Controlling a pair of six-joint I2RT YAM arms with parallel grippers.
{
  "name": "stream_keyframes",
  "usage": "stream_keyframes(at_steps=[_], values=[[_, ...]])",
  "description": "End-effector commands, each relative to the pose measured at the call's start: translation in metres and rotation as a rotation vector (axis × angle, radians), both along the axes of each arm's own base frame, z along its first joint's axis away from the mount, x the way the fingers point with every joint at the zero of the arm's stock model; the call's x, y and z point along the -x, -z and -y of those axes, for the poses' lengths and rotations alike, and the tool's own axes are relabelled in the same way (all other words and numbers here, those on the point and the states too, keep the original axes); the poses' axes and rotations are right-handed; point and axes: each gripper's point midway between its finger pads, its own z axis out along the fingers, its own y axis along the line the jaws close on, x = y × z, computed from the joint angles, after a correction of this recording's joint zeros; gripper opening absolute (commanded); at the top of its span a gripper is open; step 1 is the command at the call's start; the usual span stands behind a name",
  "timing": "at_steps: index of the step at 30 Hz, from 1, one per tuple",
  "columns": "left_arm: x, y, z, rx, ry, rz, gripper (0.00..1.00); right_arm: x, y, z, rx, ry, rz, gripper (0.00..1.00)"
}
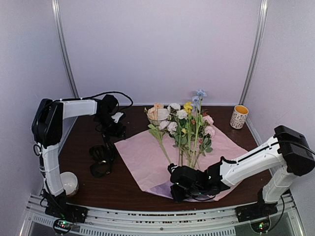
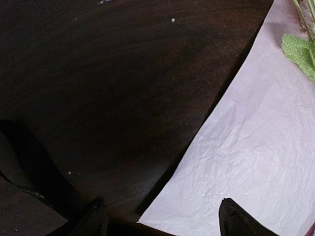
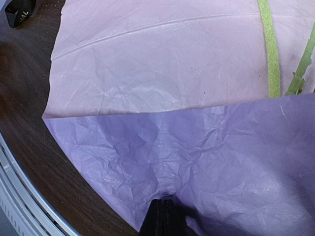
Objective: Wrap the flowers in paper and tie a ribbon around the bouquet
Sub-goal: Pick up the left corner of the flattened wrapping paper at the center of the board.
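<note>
My right gripper [image 3: 165, 219] pinches the paper [image 1: 142, 157] at its near corner, lilac face folded up; my left gripper [image 2: 163, 219] gapes wide over its left edge; flowers [image 1: 184, 132] lie on it, ribbon [image 1: 101, 158] just left

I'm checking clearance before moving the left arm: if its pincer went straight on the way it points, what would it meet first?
Probably the edge of the thin pale pink paper sheet lying on the dark wooden table; the open left pincer straddles that edge. Depth is unclear.
</note>
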Motion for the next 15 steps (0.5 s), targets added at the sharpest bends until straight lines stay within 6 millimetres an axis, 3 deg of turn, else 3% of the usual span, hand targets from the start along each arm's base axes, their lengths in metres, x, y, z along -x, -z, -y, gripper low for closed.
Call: stream_keyframes(at_steps=[1,8,12,15], values=[[0.026,0.041,-0.003,-0.038,0.058,-0.166,0.8,0.01,0.027,0.023,0.113,-0.006,-0.056,0.0],[0.053,0.046,0.024,0.111,0.119,-0.257,0.76,0.011,0.027,0.023,0.104,-0.004,-0.056,0.0],[0.063,0.03,0.047,0.246,0.159,-0.271,0.7,0.01,0.027,0.023,0.106,-0.002,-0.056,0.0],[0.068,0.019,0.053,0.269,0.176,-0.262,0.63,0.011,0.028,0.024,0.107,-0.003,-0.057,0.0]])
